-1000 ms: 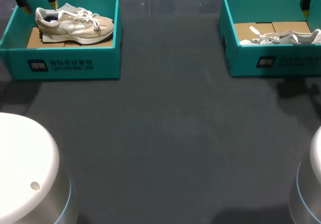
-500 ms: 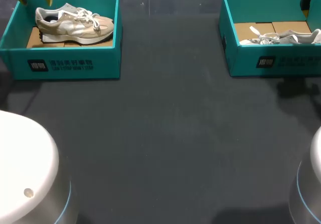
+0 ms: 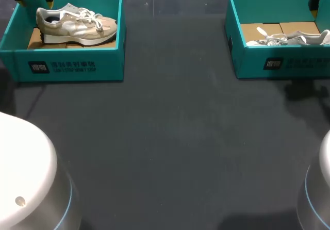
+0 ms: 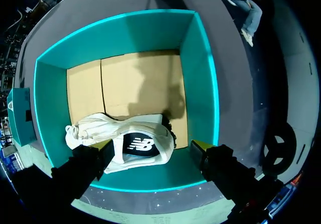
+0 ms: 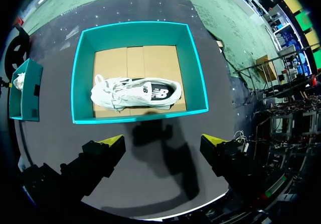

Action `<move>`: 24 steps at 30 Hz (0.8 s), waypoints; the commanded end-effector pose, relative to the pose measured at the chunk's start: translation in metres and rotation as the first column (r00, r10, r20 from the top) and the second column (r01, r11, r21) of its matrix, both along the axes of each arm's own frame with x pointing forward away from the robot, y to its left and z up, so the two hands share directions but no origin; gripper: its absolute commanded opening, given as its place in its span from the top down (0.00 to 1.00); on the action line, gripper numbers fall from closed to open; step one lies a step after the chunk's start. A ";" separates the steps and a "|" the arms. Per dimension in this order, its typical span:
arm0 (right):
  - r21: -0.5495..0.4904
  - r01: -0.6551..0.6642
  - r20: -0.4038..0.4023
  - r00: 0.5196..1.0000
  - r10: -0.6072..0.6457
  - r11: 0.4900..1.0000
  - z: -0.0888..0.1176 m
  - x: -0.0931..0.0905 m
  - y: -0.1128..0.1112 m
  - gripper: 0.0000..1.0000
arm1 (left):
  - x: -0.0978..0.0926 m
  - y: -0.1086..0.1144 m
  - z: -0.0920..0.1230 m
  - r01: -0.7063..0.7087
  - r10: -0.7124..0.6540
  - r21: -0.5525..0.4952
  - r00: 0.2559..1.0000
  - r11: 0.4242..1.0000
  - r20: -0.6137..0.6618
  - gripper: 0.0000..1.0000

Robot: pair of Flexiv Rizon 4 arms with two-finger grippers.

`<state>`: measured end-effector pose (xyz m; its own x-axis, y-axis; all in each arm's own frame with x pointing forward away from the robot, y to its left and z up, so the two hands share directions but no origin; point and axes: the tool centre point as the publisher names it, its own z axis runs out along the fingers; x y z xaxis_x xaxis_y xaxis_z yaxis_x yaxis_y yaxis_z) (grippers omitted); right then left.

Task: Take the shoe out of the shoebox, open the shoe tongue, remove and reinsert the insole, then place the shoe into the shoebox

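Step one looks barely begun: each shoe lies in its box and neither is lifted.

Seen from the head, past the dark table (image 3: 170, 152), the left box (image 3: 72, 67) sits at 10 o'clock. The beige shoe (image 3: 77, 26) stands on its sole inside it, heel toward 9 o'clock and toe toward 3. At 2 o'clock, well apart from it, the right box (image 3: 278, 65) holds the white shoe (image 3: 294, 36), lying low with its laces loose.

Farthest out at 10 o'clock, the left gripper (image 4: 153, 146) hangs above the heel end of the beige shoe. Its fingers are spread wide, with the heel opening below and between them. I see no contact, and it holds nothing.

At 2 o'clock the right gripper (image 5: 163, 141) is also spread wide and holds nothing. The right box lies at its 12 o'clock, well apart from it.

The left arm seems best placed to act next. It would have to come down and pinch the shoe from both sides at the heel collar. The heel is close to the box wall, so one finger must slip between shoe and wall. The lift must then clear the rim without dragging the box.
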<state>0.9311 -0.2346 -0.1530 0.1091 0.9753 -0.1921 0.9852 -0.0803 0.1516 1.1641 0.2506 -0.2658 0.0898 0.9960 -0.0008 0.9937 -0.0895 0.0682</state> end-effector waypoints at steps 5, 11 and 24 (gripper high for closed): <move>0.000 0.000 0.000 1.000 0.000 1.000 0.000 0.000 0.000 0.00 | 0.014 0.009 -0.024 -0.052 0.051 0.015 0.998 0.999 0.037 0.00; 0.000 0.000 0.000 1.000 0.000 1.000 0.000 0.000 0.000 0.00 | 0.024 0.011 -0.039 -0.088 0.088 0.014 0.996 0.996 0.030 0.00; 0.000 0.000 0.000 1.000 0.000 1.000 0.000 0.000 0.000 0.00 | 0.041 0.013 -0.060 -0.099 0.099 0.016 0.995 0.995 -0.024 0.00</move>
<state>0.9310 -0.2347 -0.1533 0.1091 0.9753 -0.1919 0.9851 -0.0804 0.1519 1.1902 0.2624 -0.3204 -0.0118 0.9998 0.0147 0.9967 0.0106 0.0803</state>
